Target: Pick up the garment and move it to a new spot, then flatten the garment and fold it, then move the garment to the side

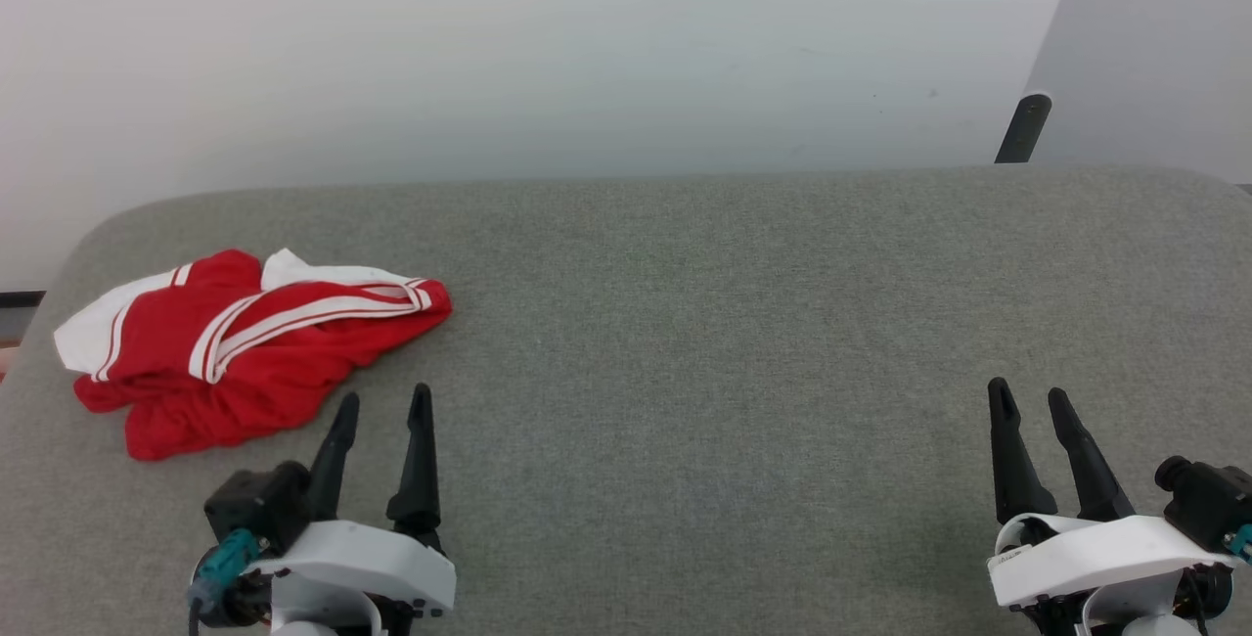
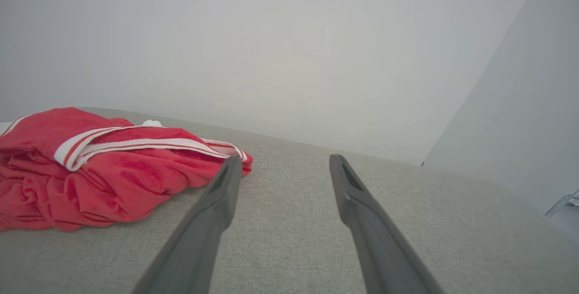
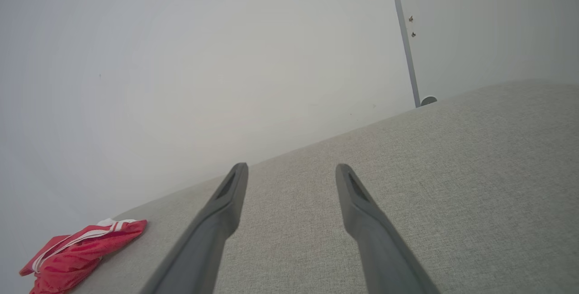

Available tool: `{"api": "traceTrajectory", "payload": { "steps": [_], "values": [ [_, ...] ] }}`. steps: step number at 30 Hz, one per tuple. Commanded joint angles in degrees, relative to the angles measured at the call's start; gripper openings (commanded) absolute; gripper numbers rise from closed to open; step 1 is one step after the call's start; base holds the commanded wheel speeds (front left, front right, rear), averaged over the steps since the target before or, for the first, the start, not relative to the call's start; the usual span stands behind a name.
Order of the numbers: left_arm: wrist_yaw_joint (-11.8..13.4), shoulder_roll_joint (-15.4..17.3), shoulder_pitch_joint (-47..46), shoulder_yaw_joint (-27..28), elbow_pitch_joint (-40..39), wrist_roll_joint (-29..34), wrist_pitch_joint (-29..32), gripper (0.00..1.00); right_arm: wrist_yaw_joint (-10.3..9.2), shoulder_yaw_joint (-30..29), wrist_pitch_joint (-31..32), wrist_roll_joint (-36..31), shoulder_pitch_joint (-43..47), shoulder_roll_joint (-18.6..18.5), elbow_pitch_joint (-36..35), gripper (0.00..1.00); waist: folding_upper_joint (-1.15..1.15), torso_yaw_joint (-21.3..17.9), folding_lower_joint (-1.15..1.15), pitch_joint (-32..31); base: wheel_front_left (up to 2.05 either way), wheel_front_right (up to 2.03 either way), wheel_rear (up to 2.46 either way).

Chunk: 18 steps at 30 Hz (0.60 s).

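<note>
The garment [image 1: 245,347] lies crumpled in a heap at the far left of the grey padded table [image 1: 704,323], red with white sleeves and white-and-red striped trim. My left gripper [image 1: 383,399] hovers open just to the right of and nearer than the heap, touching nothing. In the left wrist view the garment [image 2: 99,172] sits left of the open left gripper [image 2: 282,162]. My right gripper [image 1: 1029,395] stands open at the lower right, far from the cloth. The right wrist view shows the garment [image 3: 77,253] small at lower left, beyond the right gripper [image 3: 291,169].
A pale wall rises behind the table's rounded far edge. A dark post [image 1: 1022,127] and a grey panel [image 1: 1154,49] stand at the back right. Bare grey fabric stretches between the two grippers.
</note>
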Motion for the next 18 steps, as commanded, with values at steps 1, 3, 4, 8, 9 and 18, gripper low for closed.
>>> {"api": "traceTrajectory", "payload": {
  "steps": [1, 3, 4, 8, 9, 18],
  "values": [
    [-0.38, -0.04, 0.05, 0.21, -0.10, 1.51, -0.49, 1.00, 0.03, 0.11, -0.44, -1.18, -1.10, 0.01, -0.50, 1.00, 0.00, -0.01, 0.00, -0.02, 0.00, 0.00, 0.00],
    [-0.54, -0.21, 0.01, 0.52, -0.25, 2.78, -0.70, 1.00, 0.03, 0.23, -0.59, -2.10, -1.08, 0.03, -0.59, 1.00, 0.00, -0.03, 0.00, -0.06, 0.00, 0.00, 0.00],
    [-0.61, -0.32, 0.03, 0.66, -0.31, 3.40, -0.78, 1.00, 0.04, 0.28, -0.71, -2.45, -1.07, 0.05, -0.63, 1.00, 0.00, -0.04, 0.00, -0.08, 0.00, 0.00, 0.00],
    [-1.02, -0.70, 0.11, 1.22, -0.50, 5.88, -1.31, 1.00, 0.04, 0.47, -0.96, -3.78, -1.09, 0.07, -0.69, 1.00, 0.00, -0.07, 0.00, -0.18, 0.00, 0.00, 0.00],
    [-1.09, -0.82, 0.14, 1.35, -0.53, 6.37, -1.35, 1.00, 0.04, 0.52, -1.01, -4.14, -1.09, 0.07, -0.71, 1.00, 0.00, -0.08, 0.00, -0.20, 0.00, 0.00, 0.00],
    [-1.90, -1.60, 0.10, 2.20, -0.48, 11.00, -2.31, 1.00, 0.04, 0.73, -1.66, -7.16, -0.80, -0.02, -0.94, 1.00, 0.00, -0.01, 0.00, -0.24, 0.00, 0.00, 0.00]
  ]
}}
